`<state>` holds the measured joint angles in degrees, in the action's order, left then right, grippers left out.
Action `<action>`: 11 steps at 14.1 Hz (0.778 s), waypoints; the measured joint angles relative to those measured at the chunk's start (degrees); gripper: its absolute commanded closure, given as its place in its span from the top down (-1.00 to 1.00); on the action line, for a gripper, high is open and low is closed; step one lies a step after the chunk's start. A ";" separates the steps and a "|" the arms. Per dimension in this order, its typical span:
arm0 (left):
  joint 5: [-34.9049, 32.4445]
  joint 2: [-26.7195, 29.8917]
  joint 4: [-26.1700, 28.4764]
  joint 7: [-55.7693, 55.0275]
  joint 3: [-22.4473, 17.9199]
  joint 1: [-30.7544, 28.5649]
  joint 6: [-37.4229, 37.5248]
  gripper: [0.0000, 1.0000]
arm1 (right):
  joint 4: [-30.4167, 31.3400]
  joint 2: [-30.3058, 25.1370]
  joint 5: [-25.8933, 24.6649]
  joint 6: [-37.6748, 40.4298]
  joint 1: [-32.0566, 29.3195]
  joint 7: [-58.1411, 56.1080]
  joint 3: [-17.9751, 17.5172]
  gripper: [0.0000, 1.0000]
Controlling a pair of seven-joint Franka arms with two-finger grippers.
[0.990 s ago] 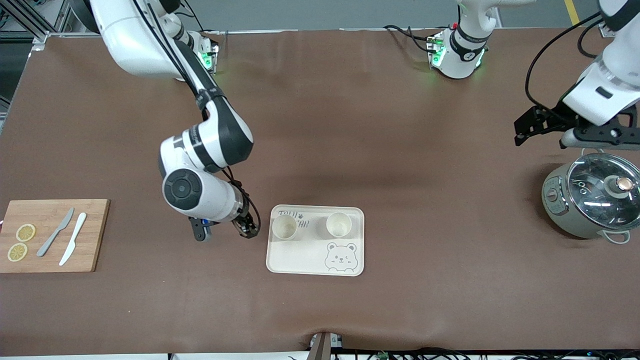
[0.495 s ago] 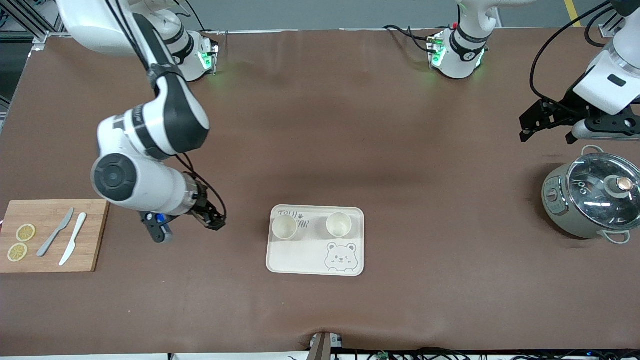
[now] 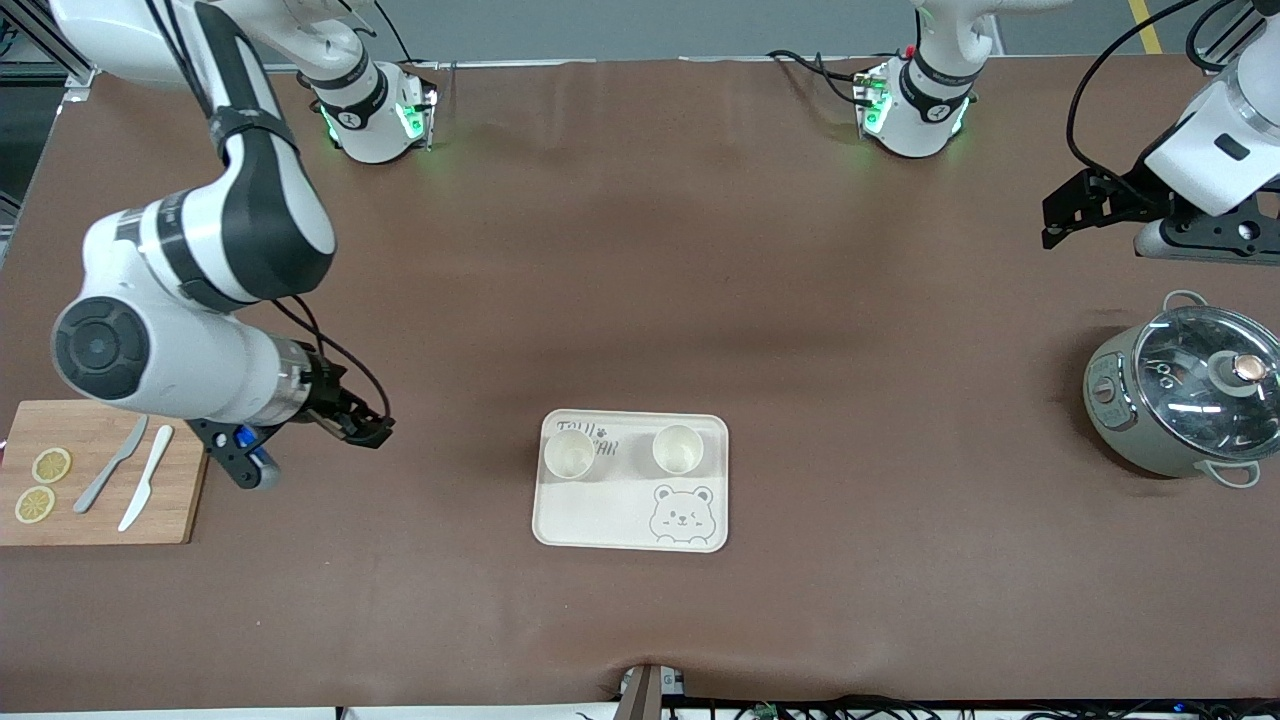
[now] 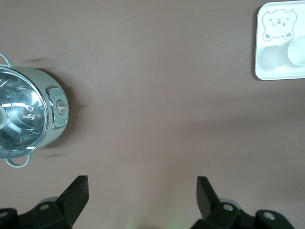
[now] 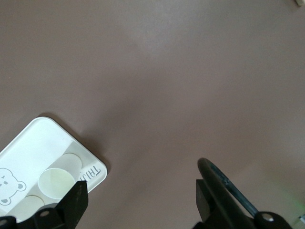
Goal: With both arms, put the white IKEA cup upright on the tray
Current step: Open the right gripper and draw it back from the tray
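The cream tray (image 3: 600, 512) with the bear drawing lies on the brown table, nearer the front camera than the middle. Two white cups stand upright on it, one (image 3: 570, 453) toward the right arm's end and one (image 3: 677, 449) toward the left arm's end. My right gripper (image 3: 366, 429) is open and empty, over bare table between the tray and the cutting board. The right wrist view shows the tray (image 5: 28, 143), a cup (image 5: 57, 182) and the open right gripper (image 5: 141, 191). My left gripper (image 3: 1062, 214) is open and empty over bare table above the pot's end. It also shows open in the left wrist view (image 4: 140, 188).
A bamboo cutting board (image 3: 185, 470) with two lemon slices and two knives lies at the right arm's end. A grey pot with a glass lid (image 3: 1185, 400) stands at the left arm's end, and also shows in the left wrist view (image 4: 26, 117).
My right arm has swung away from the tray toward the cutting board, gripper empty. My left gripper has drifted a little toward the robots' bases. Both cups stay put.
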<state>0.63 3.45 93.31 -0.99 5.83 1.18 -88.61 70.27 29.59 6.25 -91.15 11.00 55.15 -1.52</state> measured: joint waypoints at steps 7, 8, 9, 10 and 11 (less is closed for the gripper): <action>0.00 -0.22 -0.02 1.45 0.00 0.00 0.39 1.00 | -4.38 -1.13 -4.34 6.04 -3.31 -16.54 -0.30 1.00; 0.00 -0.22 -0.04 1.45 0.00 0.00 0.40 1.00 | -4.86 -1.64 -6.42 6.30 -3.39 -17.14 -0.80 1.00; 0.00 -0.22 -0.07 1.45 0.00 0.00 0.41 1.00 | -4.99 -2.24 -7.74 6.38 -3.70 -17.55 -1.81 1.00; 0.00 -0.22 -0.09 1.45 0.00 0.00 0.45 1.00 | -5.09 -2.88 -8.44 6.40 -4.24 -18.43 -2.87 1.00; 0.00 -0.23 -0.11 1.45 0.00 0.00 0.48 1.00 | -5.10 -3.66 -8.76 6.55 -4.78 -20.61 -3.45 1.00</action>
<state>0.63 3.23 93.20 0.46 5.82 1.18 -88.13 65.17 25.93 -2.51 -84.60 6.22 34.54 -4.97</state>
